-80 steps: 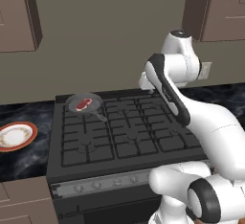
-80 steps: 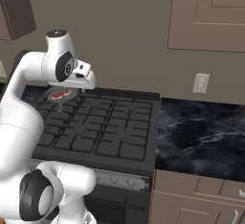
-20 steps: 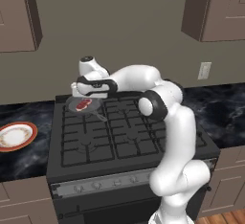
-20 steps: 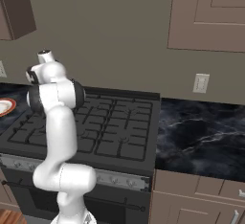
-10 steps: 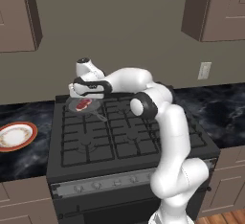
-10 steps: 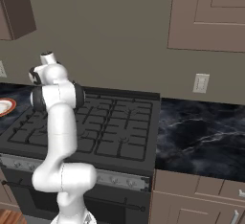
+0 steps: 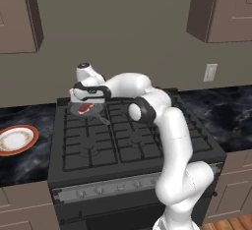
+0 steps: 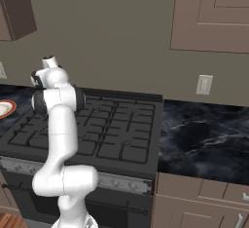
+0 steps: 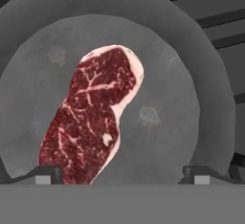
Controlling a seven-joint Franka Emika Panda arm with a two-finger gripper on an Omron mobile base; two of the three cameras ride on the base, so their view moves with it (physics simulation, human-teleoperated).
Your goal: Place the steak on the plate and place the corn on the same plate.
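Lowered since a second ago, our gripper (image 9: 122, 177) hangs over the steak (image 9: 91, 117) in the pan (image 9: 191, 98), jaws fully spread, gripping nothing. We see the plate (image 7: 16, 140) on the counter (image 7: 19, 162).

The plate (image 8: 4, 108) is cut off by the left edge in the right base view. The steak's (image 9: 88, 117) bottom end hides behind the gripper's (image 9: 122, 174) fingertip (image 9: 46, 174).

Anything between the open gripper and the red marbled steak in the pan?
Nothing visible. In the hand view the red marbled steak lies flat and bare in the round dark grey frying pan, with the open two-finger gripper right above it, one fingertip at either side.
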